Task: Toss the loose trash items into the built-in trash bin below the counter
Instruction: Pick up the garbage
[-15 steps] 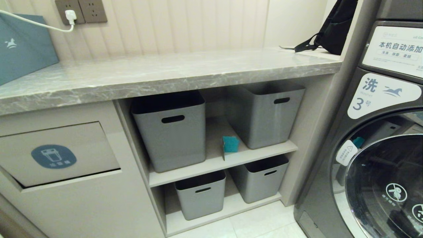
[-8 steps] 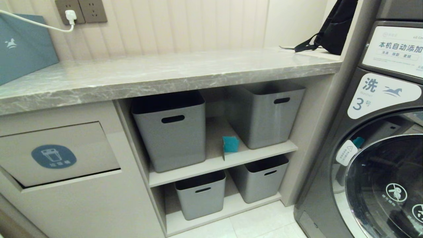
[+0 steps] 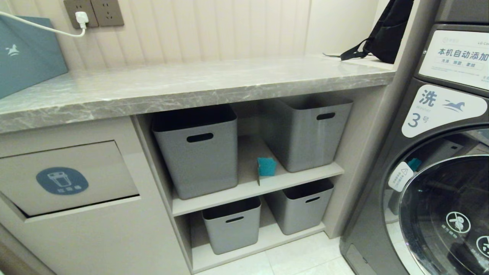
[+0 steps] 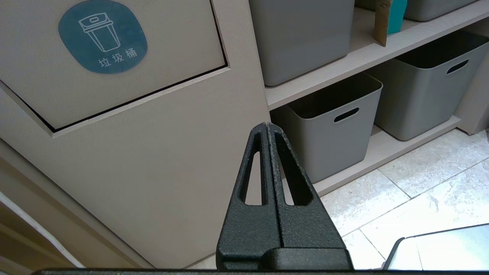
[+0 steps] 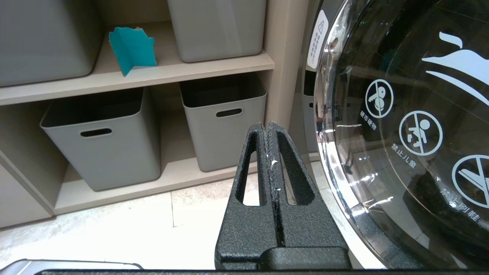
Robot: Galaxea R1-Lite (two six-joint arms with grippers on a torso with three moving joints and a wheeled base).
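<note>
Trash bin flap (image 3: 68, 177), beige with a blue oval sticker, sits at the lower left of the head view, under the grey marble worktop (image 3: 191, 86). A teal wrapper (image 3: 266, 167) stands on the upper shelf (image 3: 252, 187) between two grey storage boxes (image 3: 198, 151), mid-frame. The left hand (image 4: 266, 128) is pressed shut and empty before the cabinet below the flap. The right hand (image 5: 266, 128) is likewise closed, empty, beside the washing machine door (image 5: 401, 126).

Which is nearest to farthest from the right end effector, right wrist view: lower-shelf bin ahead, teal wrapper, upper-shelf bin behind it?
From the right end effector:
1. Lower-shelf bin, just ahead, floor level.
2. Teal wrapper, upper shelf, near its front edge.
3. Upper-shelf bin, beside the wrapper; too close to rank.
</note>
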